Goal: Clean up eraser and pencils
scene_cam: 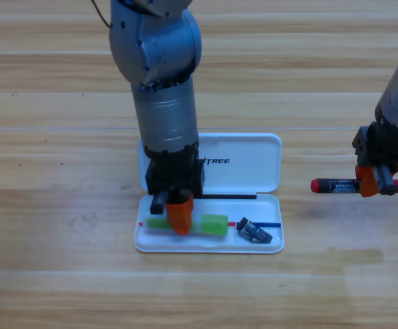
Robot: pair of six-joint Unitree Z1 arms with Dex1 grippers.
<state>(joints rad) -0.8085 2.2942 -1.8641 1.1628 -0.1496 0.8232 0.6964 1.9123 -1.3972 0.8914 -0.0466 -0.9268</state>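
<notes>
The eraser [255,232], a small dark block with a pale mark, lies tilted in the tray of the white case [267,243], toward its 3 o'clock end, apart from the other things in the tray. The case stands open at the middle of the bench [48,205], its lid [253,161] folded back toward 12 o'clock and lying flat, the tray toward 6 o'clock.

The green pencil [214,225] lies lengthwise in the same tray, running from 9 to 3 o'clock, at the 9 o'clock side of the eraser. The left hand [179,218] comes down from 12 o'clock on its grey arm and points straight down at the middle of this stick, so that only the two green ends show on either side of the orange jaw. The jaws sit on the stick's middle; whether they are closed on it or parted cannot be told from above.

The black pencil [336,185], with red ends and a printed label, is out at 3 o'clock of the case, well apart from it, lying level from 9 to 3 o'clock. The right hand [370,181] reaches in from the 2 o'clock corner and has its orange jaws clamped across this stick near its 3 o'clock end, one red tip sticking out past the jaws. A faint shadow lies on the wood toward 6 o'clock of the stick.
</notes>
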